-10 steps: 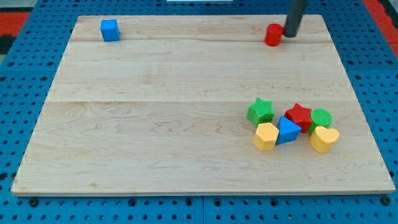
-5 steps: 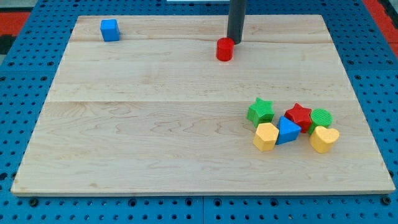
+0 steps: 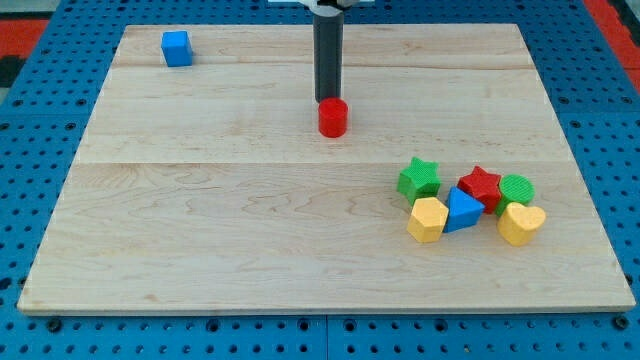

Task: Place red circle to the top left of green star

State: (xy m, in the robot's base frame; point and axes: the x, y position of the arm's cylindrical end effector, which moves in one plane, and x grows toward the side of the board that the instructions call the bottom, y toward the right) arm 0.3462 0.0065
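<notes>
The red circle (image 3: pixel 332 117) is a short red cylinder standing on the wooden board (image 3: pixel 200 220), a little above the board's middle. My tip (image 3: pixel 327 98) touches its upper edge, the rod rising straight toward the view's top. The green star (image 3: pixel 418 178) lies lower and to the view's right, at the left end of a cluster of blocks. The red circle sits up and to the left of the green star, about a block cluster's width away.
The cluster by the green star holds a yellow hexagon (image 3: pixel 428 219), a blue triangle (image 3: pixel 461 210), a red star (image 3: pixel 481 185), a green round block (image 3: pixel 517 188) and a yellow heart (image 3: pixel 521 223). A blue cube (image 3: pixel 177 48) sits at the top left corner.
My tip has pushed the red circle from the board's top right down and to the left, toward the middle. The other blocks have not moved.
</notes>
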